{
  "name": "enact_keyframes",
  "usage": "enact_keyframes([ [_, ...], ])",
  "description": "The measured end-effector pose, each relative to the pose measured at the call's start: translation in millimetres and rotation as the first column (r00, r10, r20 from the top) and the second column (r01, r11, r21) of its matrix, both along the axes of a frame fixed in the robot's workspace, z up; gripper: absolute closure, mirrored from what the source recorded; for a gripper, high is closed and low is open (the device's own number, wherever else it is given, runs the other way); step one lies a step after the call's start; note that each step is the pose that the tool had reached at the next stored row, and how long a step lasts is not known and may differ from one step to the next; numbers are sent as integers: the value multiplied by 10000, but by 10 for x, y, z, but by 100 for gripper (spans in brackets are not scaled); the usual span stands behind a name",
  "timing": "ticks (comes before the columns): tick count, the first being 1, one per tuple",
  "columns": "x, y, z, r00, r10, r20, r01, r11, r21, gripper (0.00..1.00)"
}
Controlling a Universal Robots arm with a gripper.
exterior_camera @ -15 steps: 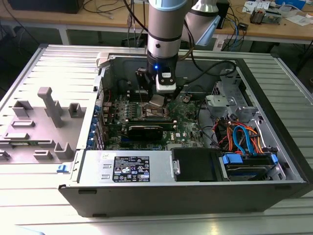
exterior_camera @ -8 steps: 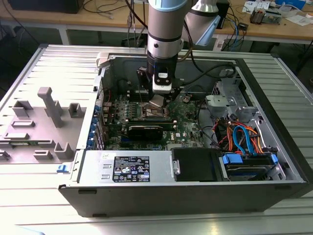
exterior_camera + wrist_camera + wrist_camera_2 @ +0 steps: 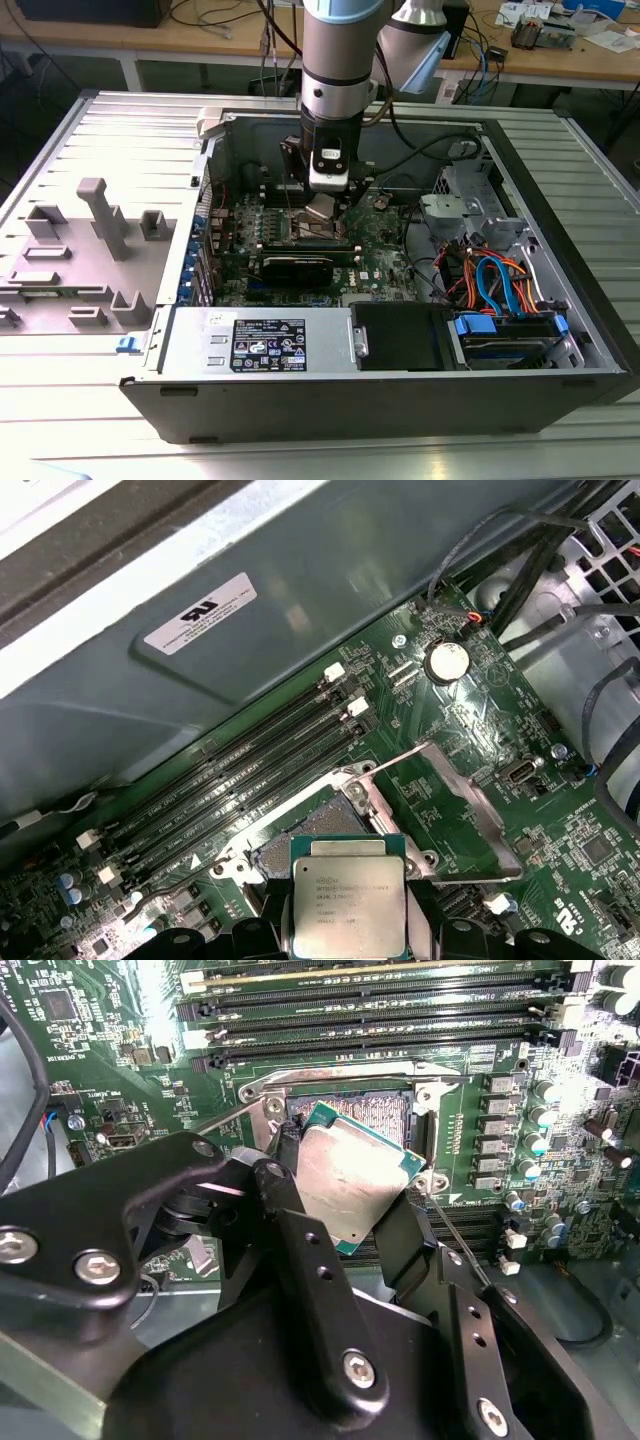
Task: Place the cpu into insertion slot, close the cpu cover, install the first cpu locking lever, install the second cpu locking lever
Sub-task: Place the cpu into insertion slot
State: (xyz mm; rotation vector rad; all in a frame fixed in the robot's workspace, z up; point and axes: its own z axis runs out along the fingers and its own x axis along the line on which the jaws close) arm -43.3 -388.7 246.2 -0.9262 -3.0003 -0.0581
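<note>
My gripper (image 3: 325,205) hangs over the green motherboard (image 3: 385,262) inside the open computer case. It is shut on the cpu (image 3: 350,1185), a silver-topped square chip held by two opposite edges between the black fingers (image 3: 300,1250). The chip is tilted and sits just above the insertion slot (image 3: 310,832), whose dark socket (image 3: 352,1107) lies uncovered behind it. The cpu (image 3: 348,905) is apart from the socket. The cpu cover (image 3: 478,805), a silver frame with a square window, is swung open to one side of the socket. A thin wire lever (image 3: 455,1235) stands free beside it.
Long black memory slots (image 3: 250,770) run beside the socket, close to the case wall (image 3: 300,600). Bundled cables (image 3: 490,275) and a drive bay fill the exterior view's right of the case. A silver power supply (image 3: 260,345) lies at the front. A grey fixture tray (image 3: 90,250) sits outside, on the left.
</note>
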Motion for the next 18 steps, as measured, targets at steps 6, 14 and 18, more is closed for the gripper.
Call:
enact_keyframes([
  [6, 0, 0, -5, 9965, -835, 0, 835, 9965, 0, 45],
  [14, 0, 0, -16, 9629, -2698, 0, 2698, 9629, 0, 45],
  [18, 0, 0, -21, 9383, -3457, 0, 3457, 9383, 0, 45],
])
